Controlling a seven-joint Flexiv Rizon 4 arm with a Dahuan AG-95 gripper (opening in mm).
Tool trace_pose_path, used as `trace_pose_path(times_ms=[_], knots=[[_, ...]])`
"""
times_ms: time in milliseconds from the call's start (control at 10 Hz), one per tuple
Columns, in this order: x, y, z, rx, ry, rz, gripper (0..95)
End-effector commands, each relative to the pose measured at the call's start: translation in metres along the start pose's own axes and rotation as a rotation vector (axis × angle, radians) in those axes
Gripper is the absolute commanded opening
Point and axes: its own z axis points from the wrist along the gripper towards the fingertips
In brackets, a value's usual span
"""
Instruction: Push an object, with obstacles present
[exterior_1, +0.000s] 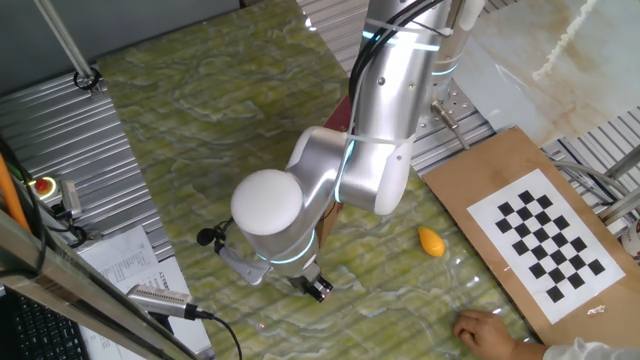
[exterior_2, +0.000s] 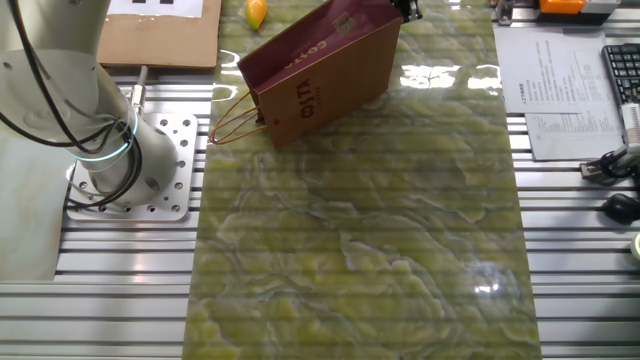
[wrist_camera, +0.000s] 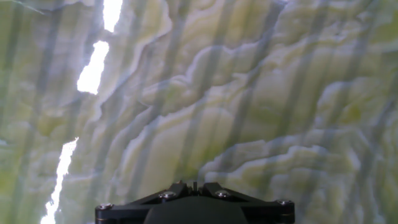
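A paper bag (exterior_2: 325, 70) lies tipped on its side on the patterned table mat (exterior_2: 380, 250), handles toward the robot base (exterior_2: 120, 165). An oval piece (exterior_2: 257, 13) sits just behind it. A checkerboard sheet (exterior_1: 548, 235) rests on a cardboard panel (exterior_1: 480, 175) beside the mat.

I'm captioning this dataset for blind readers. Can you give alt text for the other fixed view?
A tall brown paper bag with a maroon side lies tipped over on the green marbled table cover, handles pointing left. An orange-yellow oval piece sits behind it, and the robot's silver base stands at left.
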Motion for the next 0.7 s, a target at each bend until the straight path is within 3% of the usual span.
trace_pose_path(times_ms=[100,300,700], knots=[[-0.001,0.007,0.001,-0.003,0.008,0.018,0.0],[0.002,0.029,0.004,-0.001,0.009,0.064,0.0],[0.008,0.032,0.006,-0.009,0.006,0.075,0.0]])
